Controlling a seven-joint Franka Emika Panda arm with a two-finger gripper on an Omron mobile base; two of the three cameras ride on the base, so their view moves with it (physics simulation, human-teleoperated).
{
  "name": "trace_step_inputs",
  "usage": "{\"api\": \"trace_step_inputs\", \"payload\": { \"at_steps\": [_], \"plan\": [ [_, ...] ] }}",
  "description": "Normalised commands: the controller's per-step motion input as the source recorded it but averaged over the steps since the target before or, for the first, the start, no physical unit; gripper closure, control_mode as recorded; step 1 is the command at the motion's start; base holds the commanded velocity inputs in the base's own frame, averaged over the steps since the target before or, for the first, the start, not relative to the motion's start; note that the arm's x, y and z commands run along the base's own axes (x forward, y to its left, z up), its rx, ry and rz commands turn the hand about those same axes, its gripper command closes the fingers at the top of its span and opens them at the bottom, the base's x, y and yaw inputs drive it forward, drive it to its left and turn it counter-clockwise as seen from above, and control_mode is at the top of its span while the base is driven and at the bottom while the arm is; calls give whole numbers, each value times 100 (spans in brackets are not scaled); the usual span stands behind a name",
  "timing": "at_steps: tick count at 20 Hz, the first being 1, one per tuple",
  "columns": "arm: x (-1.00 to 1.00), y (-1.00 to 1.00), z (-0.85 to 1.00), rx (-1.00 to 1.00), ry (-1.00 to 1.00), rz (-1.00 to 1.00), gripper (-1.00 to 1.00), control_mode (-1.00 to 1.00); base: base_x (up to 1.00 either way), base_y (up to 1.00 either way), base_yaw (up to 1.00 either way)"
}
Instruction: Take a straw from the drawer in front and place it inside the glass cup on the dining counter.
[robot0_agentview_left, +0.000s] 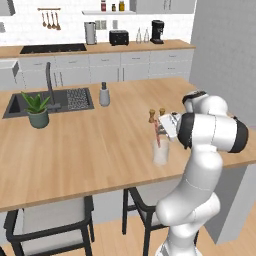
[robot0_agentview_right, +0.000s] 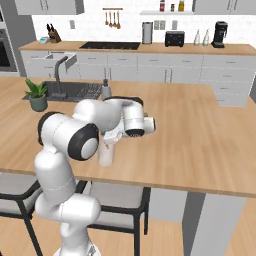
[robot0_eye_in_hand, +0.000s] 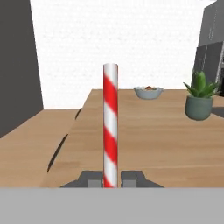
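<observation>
While pinching: end effector (robot0_eye_in_hand: 111, 180) has both fingertips pressed onto the straw (robot0_eye_in_hand: 110, 127), which stands upright between them in the hand view.
Straw look: red and white spiral stripes; lower part hidden below the fingertips in the hand view.
Straw place: in the left base view the straw (robot0_agentview_left: 158, 135) angles down into the glass cup (robot0_agentview_left: 161, 152), upper end at the end effector, lower part inside the cup walls; can't tell if it touches the bottom.
Glass cup: clear tumbler, upright on the surface (robot0_agentview_left: 100, 145), near its near edge, just left of the arm; in the right base view the cup (robot0_agentview_right: 105, 155) sits below the wrist, partly covered by the arm.
Shakers: two small wooden shakers (robot0_agentview_left: 156, 115) just beyond the cup, apart from it.
Soap bottle: grey bottle (robot0_agentview_left: 104, 95) farther back, right of the sink (robot0_agentview_left: 47, 102).
Plant: potted plant (robot0_agentview_left: 37, 110) at the near left corner of the sink; in the hand view the plant (robot0_eye_in_hand: 200, 100) is at right.
Bowl: small bowl (robot0_eye_in_hand: 148, 92) far along the surface in the hand view.
Chairs: black-framed chair (robot0_agentview_left: 50, 225) tucked under the near edge.
</observation>
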Motion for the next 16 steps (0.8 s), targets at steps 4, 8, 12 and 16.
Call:
{"api": "trace_step_inputs", "payload": {
  "at_steps": [4, 8, 12, 16],
  "plan": [
    [-76, 0, -1, 4, -10, 5, 100, -100, 0, 0, 0],
    [-21, -2, -16, 2, -8, 3, 100, -100, 0, 0, 0],
    [0, -2, -21, 0, -5, 2, 100, -100, 0, 0, 0],
    [0, -1, -4, 0, -4, 2, -100, -100, 0, 0, 0]
  ]
}}
